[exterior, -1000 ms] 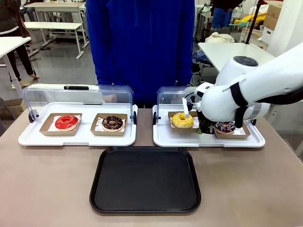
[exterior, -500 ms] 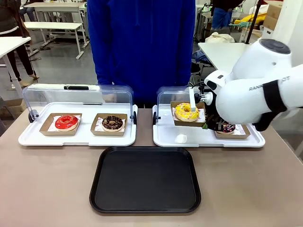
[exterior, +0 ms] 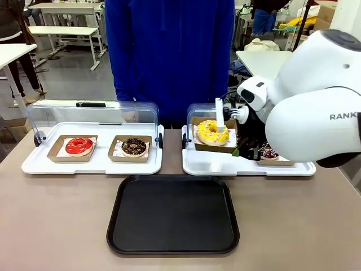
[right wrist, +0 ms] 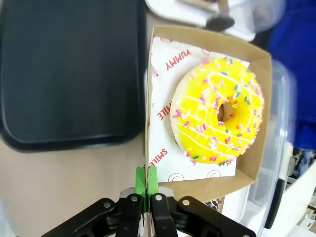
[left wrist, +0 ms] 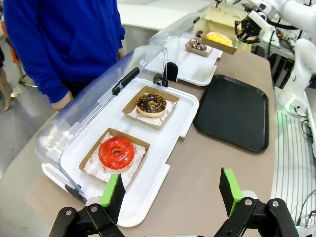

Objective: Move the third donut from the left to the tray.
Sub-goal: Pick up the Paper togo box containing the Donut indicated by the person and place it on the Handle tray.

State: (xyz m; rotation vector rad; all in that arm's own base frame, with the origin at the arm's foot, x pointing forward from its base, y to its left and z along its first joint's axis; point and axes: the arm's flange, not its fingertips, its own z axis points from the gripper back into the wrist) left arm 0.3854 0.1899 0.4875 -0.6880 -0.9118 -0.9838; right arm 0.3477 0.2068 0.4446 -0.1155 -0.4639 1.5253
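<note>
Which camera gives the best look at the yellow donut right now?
The right wrist view: the yellow donut fills the frame from above, icing and sprinkles sharp, in its cardboard tray pinched by the right hand. The front view shows it smaller, tilted; the left wrist view only far off.

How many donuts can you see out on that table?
4: a red donut and a chocolate donut in the left white tray, a yellow donut lifted in its cardboard tray, and a dark sprinkled donut partly hidden behind the arm.
</note>
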